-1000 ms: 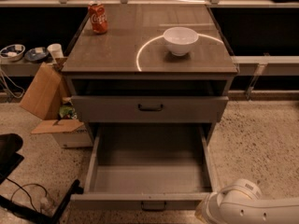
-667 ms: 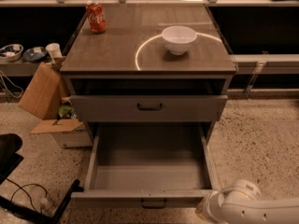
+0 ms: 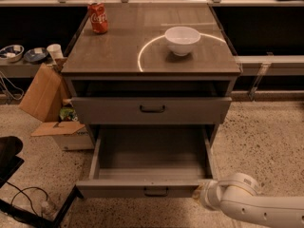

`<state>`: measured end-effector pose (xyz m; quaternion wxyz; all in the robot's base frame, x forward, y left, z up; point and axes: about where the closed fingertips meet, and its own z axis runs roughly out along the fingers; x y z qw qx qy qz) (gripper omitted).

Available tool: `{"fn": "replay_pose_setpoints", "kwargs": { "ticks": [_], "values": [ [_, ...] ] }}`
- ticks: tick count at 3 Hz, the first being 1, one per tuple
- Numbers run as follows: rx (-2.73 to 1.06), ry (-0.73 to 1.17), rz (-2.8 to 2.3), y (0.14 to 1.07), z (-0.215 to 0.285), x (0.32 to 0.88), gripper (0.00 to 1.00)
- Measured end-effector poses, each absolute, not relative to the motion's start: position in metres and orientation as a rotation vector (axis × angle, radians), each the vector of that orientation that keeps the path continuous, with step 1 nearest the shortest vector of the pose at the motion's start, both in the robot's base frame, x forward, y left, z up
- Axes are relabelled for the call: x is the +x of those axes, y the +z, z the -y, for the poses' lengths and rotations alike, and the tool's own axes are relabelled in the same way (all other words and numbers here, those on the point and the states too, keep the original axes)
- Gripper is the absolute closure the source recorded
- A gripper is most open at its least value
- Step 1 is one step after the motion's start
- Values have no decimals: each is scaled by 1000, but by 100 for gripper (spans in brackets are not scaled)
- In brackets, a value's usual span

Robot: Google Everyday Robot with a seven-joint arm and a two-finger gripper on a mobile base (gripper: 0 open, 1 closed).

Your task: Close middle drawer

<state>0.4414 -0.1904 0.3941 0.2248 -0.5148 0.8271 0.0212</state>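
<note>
The middle drawer is a grey metal tray pulled far out of the cabinet, empty inside, with a small dark bar handle on its front. My gripper is at the end of the white arm that enters from the lower right. It sits against the right end of the drawer's front. The drawer above stands out only a little, with a dark gap over it. The drawer below is hidden.
On the cabinet top stand a red soda can and a white bowl. A cardboard box and a low shelf with dishes are on the left. Black cables and a dark object lie on the floor at the lower left.
The middle drawer's front has slid in toward the cabinet, and my arm has moved up and in with it at the right corner.
</note>
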Motion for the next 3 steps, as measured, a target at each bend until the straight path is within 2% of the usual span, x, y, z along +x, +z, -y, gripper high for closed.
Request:
{"fn": "replay_pose_setpoints", "kwargs": {
  "ticks": [1, 3],
  "values": [
    [-1411, 22, -2204, 409, 177, 472, 100],
    [-1307, -27, -2172, 405, 184, 505, 100]
  ]
}}
